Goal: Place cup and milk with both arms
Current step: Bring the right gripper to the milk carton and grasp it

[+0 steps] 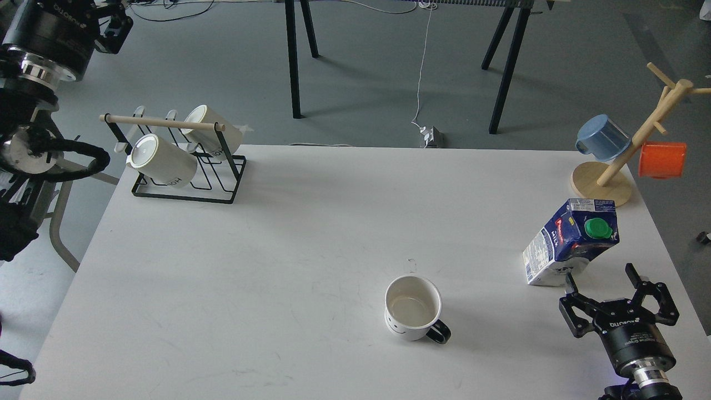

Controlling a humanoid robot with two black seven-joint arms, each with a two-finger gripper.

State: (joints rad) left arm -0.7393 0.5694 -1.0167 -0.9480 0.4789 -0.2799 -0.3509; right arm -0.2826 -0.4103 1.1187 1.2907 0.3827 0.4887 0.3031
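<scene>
Your left end effector [114,25] sits at the top left corner, raised off the worktop [278,250] and seen dark and end-on, so you cannot tell how far it is open; nothing shows in its grip. Below it, at the worktop's far left, a black wire rack [183,186] with a wooden bar carries two white handle-less cups [161,158], both lying tilted.

Near the front centre you have one cup [414,308], upright and empty, its black handle pointing to the lower right and its smiley face toward you.

To the right stands one milk [572,241] carton, green cap facing you. Your right end effector [602,286] is just in front of it, fingers spread wide and holding nothing; the left fingertip looks close to the carton's base, though you cannot tell whether they touch.

At the far right corner, a wooden mug tree [627,161] carries one blue mug [602,139] and one orange mug [662,160].
</scene>
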